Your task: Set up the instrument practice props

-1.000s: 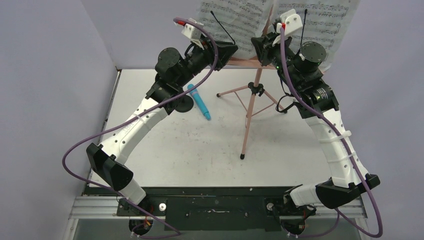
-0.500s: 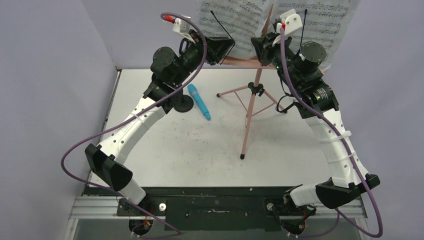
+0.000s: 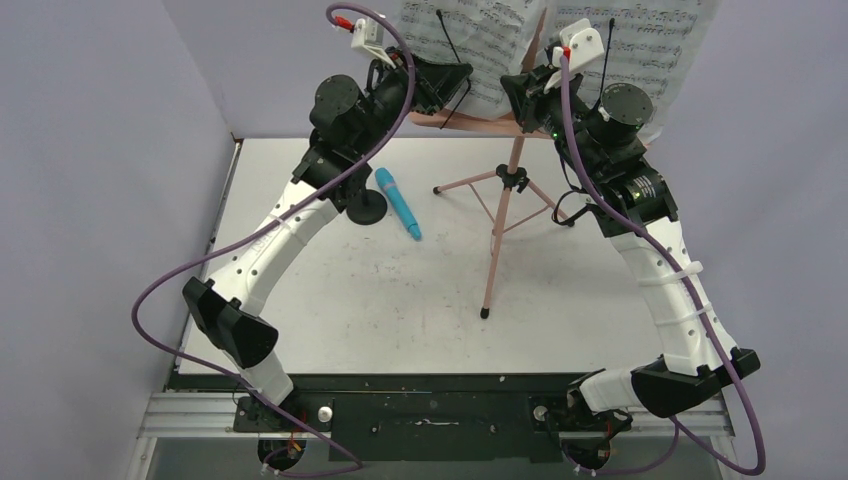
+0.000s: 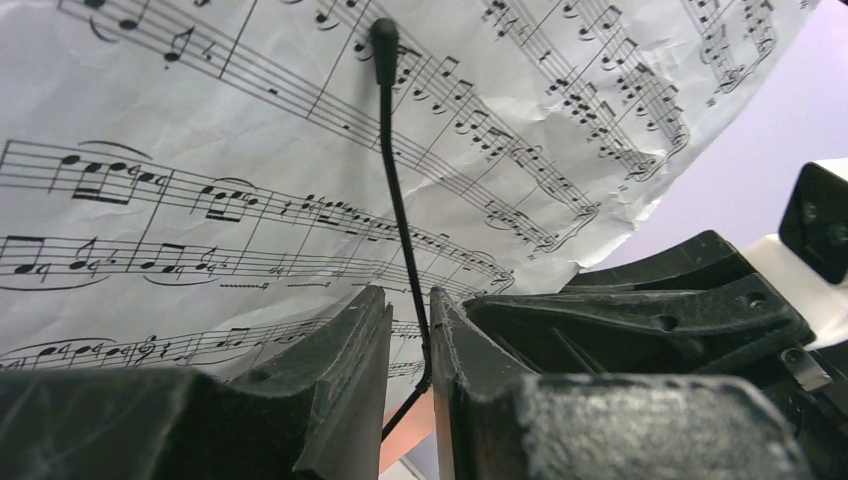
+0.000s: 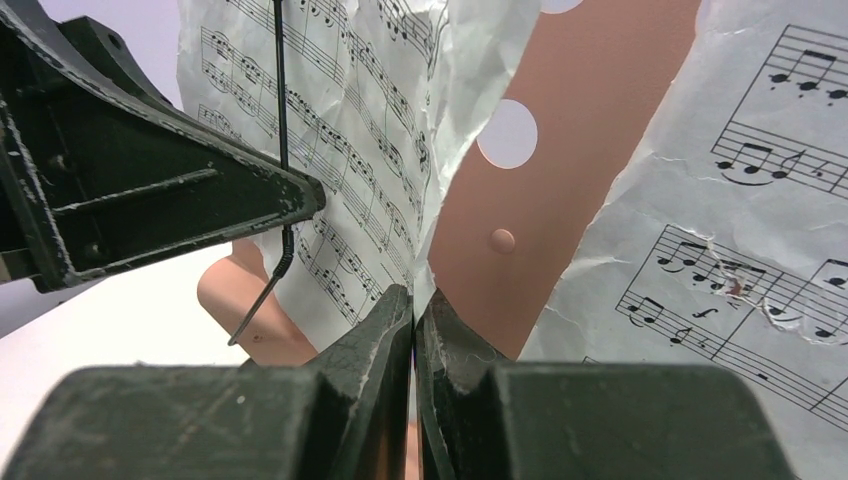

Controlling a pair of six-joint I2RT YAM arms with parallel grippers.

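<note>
The pink music stand rises on tripod legs at mid-table, its desk carrying two white sheet-music pages. My right gripper is shut on the left page's inner edge, at the gap between the pages. My left gripper is at the desk's lower left. Its jaws stand a narrow gap apart around the thin black wire page holder, which lies against the right finger. The blue microphone lies on the table beside the black round-based mic stand.
The stand's legs spread to feet at the left, front and right. A second wire holder crosses the right page. Lavender walls close in on the left, back and right.
My left gripper has lifted and shifted slightly up along the wire holder, its jaws widening briefly and narrowing again. The right arm has stayed put.
</note>
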